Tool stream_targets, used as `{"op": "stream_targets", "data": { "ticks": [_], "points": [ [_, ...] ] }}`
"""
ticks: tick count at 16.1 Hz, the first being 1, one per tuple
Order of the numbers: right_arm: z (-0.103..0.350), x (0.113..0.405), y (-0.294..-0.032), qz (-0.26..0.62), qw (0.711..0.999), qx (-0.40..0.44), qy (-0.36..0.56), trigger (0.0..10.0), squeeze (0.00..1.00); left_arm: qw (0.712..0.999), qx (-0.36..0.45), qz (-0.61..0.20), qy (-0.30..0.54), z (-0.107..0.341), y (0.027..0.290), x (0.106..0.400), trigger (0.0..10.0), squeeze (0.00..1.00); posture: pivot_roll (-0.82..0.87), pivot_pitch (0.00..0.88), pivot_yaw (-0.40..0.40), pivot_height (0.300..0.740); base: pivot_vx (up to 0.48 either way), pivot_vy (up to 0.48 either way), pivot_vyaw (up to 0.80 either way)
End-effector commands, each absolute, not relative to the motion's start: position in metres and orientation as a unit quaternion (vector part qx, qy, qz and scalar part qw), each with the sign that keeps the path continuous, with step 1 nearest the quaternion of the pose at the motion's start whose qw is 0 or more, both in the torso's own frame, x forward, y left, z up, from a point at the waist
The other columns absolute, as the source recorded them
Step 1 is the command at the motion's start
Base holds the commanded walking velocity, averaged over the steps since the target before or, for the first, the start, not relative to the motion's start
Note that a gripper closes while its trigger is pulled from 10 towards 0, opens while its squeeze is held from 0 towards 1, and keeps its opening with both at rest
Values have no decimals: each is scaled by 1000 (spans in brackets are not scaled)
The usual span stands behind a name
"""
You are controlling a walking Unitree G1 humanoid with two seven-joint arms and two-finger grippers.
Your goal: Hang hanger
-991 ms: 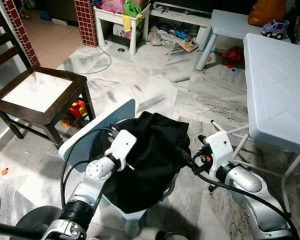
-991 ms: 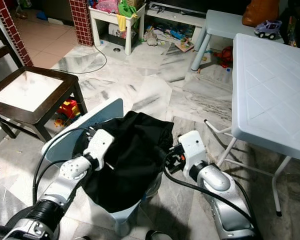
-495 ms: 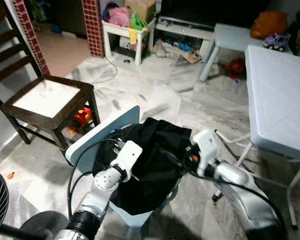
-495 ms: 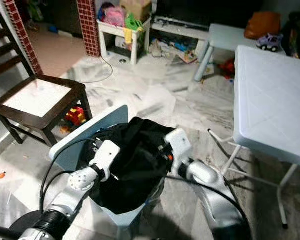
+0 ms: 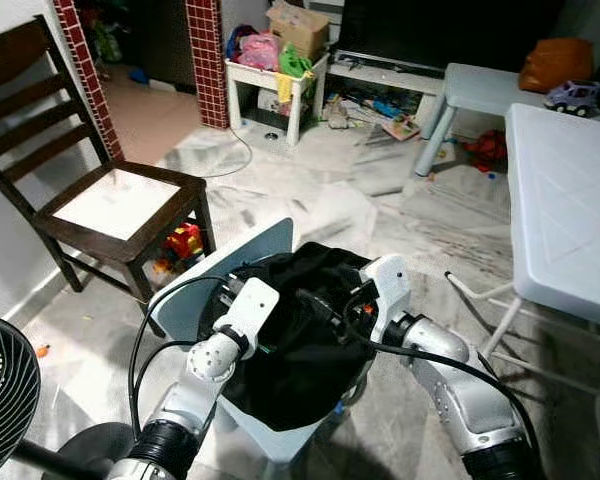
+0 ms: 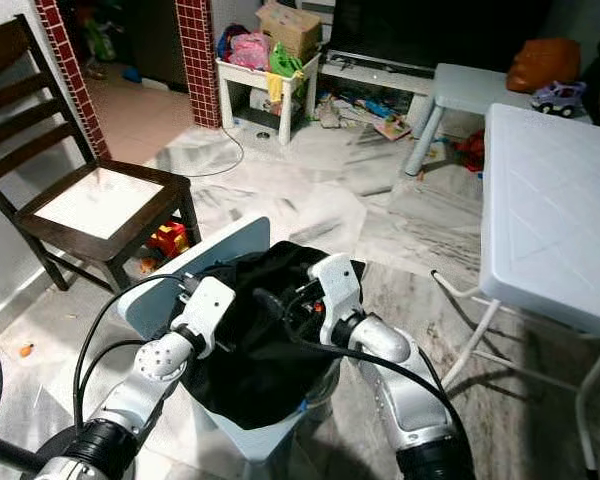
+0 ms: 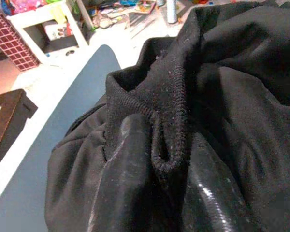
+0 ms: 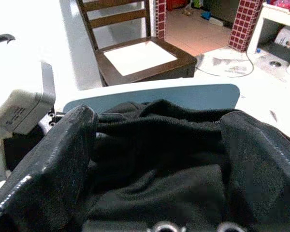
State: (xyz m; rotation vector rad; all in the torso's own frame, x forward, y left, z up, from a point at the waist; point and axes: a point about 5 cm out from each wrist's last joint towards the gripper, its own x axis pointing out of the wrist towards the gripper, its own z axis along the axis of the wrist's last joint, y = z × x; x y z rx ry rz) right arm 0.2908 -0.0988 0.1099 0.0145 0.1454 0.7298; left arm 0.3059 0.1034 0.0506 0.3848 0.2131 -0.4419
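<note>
Marble floor spread across the room. At 3 o'clock, a white folding table; at 9 to 10 o'clock, a dark wooden chair with a pale seat. At 12 o'clock, a low white shelf heaped with toys, and a grey stool just beside it. At 8 o'clock, part of a black fan.

At centre — a pale blue small chair bearing a heap of black garment. No hanger distinguishable among the folds.

Left gripper at the heap's 9 o'clock edge, fingers narrowed and pinching a stitched hem of the garment. Right gripper at the heap's 3 o'clock side, fingers spread wide over the cloth — nothing gripped.
</note>
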Motion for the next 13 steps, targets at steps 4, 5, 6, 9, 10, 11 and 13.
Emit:
{"op": "stream_targets", "data": {
  "ticks": [4, 5, 6, 9, 10, 11, 13],
  "points": [
    [111, 296, -99, 333, 941, 9, 56, 10000, 0, 939, 259, -216, 62, 64, 102, 313, 10000, 1000, 19, 0, -1, 740, 0, 0, 0],
    [112, 298, -98, 324, 945, 10, 51, 10000, 0, 938, 260, -226, 45, 69, 98, 313, 10000, 1000, 20, 0, 8, 740, 0, 0, 0],
    [113, 299, -97, 318, 947, 9, 48, 10000, 0, 934, 276, -223, 42, 70, 100, 313, 10000, 1000, 21, 0, 10, 740, 0, 0, 0],
    [109, 300, -99, 302, 952, -7, 51, 10000, 0, 936, 283, -204, 50, 64, 114, 306, 10000, 1000, 21, 0, 10, 740, 0, 0, 0],
    [109, 300, -99, 303, 952, -8, 51, 10000, 0, 940, 263, -208, 57, 62, 114, 301, 10000, 1000, 23, 0, 0, 740, 0, 0, 0],
    [109, 300, -99, 304, 951, -10, 51, 10000, 0, 943, 240, -224, 62, 60, 112, 296, 10000, 1000, 25, 0, -2, 740, 0, 0, 0],
    [109, 302, -98, 307, 950, -15, 48, 10000, 0, 951, 209, -218, 61, 64, 110, 289, 10000, 1000, 28, 0, -8, 740, 0, 0, 0]
  ]
}}
